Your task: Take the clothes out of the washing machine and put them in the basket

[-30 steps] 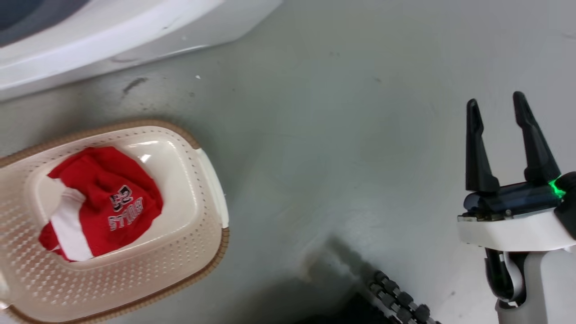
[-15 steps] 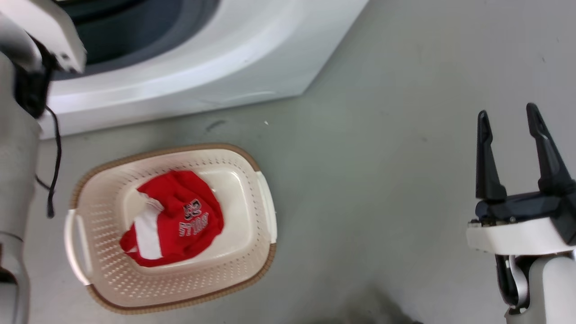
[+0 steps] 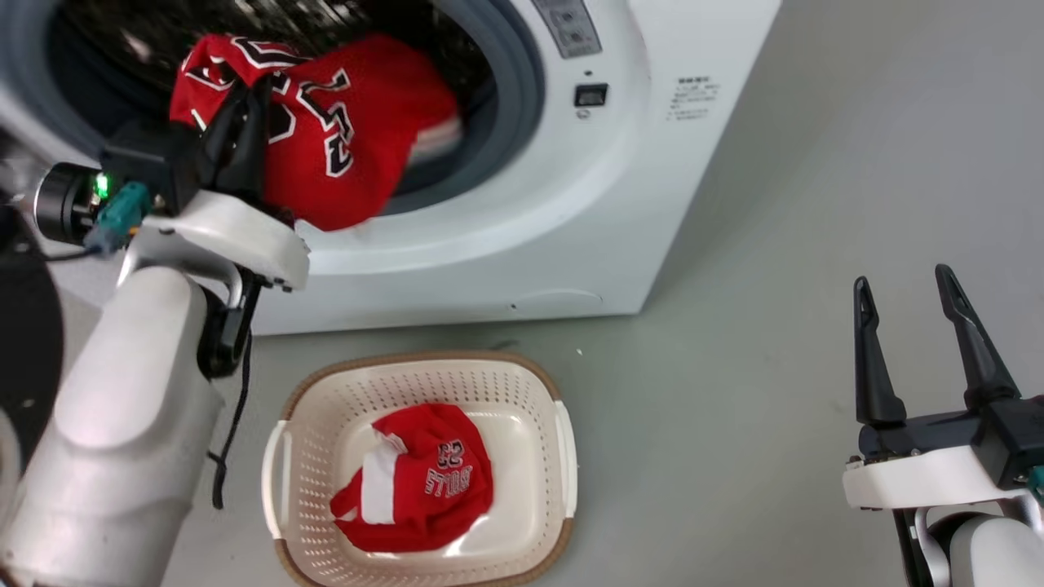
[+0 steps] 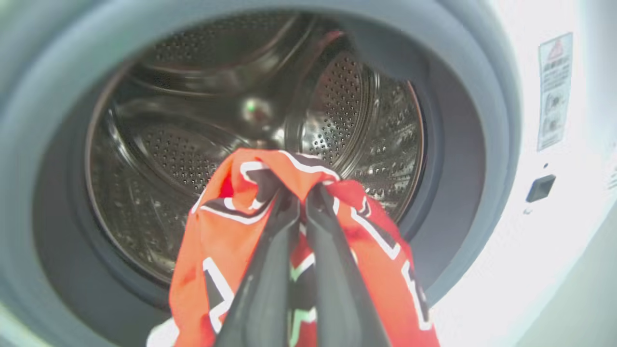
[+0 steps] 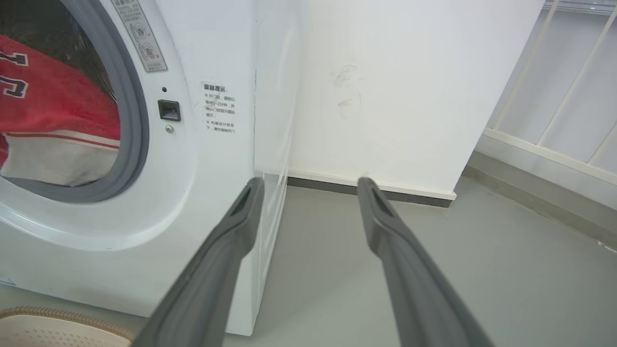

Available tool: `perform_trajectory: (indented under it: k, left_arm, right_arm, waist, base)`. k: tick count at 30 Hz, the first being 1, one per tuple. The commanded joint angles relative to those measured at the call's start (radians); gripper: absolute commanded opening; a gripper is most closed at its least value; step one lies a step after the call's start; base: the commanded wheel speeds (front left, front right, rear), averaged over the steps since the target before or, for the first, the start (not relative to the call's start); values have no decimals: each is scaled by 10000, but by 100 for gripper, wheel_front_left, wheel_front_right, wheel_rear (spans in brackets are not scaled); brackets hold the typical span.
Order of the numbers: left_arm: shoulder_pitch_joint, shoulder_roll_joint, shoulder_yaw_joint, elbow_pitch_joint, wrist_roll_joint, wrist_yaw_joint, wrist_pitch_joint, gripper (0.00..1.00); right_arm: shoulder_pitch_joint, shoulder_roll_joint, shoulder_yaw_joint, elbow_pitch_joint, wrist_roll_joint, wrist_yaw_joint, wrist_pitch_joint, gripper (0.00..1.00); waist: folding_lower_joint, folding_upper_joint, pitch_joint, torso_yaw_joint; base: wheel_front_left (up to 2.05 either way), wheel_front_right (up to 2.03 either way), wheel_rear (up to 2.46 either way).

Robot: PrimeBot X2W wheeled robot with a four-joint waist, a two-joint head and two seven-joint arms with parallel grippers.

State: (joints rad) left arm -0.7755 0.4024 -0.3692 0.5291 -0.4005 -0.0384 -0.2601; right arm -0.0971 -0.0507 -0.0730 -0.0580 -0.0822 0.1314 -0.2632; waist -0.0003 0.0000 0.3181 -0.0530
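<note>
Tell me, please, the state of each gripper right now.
Left gripper: closed on a red jersey at the washing machine porthole.
Right gripper: open, holding nothing.

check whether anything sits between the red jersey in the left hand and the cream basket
Nothing visible blocks it. The left hand is shut on the red basketball jersey at the white washing machine's porthole; the oval cream plastic basket sits open on the floor below, holding another red jersey.

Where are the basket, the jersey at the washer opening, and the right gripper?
basket point(image 3: 424, 357), head view, on its brown far rim.
held jersey point(image 3: 383, 163), head view, on plain red cloth beside the number.
right gripper point(image 3: 903, 281), head view, midway between its open fingertips.
</note>
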Motion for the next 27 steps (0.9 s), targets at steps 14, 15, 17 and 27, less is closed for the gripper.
perform_trajectory:
  k: [14,15,17,27]
  left_arm:
    - [3564,147,311,-3989,278,744,255,0]
    - [3836,172,264,-4129,246,759,355,0]
    - [4302,219,205,-4346,177,827,492,0]
    - [5546,137,-489,-3538,-5,497,775,0]
  right_arm:
    - [580,12,40,226,176,-14,-24,100]
    - [596,12,22,236,182,-14,-24,100]
    - [593,12,-1,249,198,-14,-24,100]
    - [362,10,111,259,97,-14,-24,100]
  waist:
    - [3,0,-1371,575]
    - [3,0,-1378,578]
    - [3,0,-1349,578]
    - [3,0,-790,457]
  base:
    - [0,0,0]
    - [0,0,0]
    - [0,0,0]
    - [0,0,0]
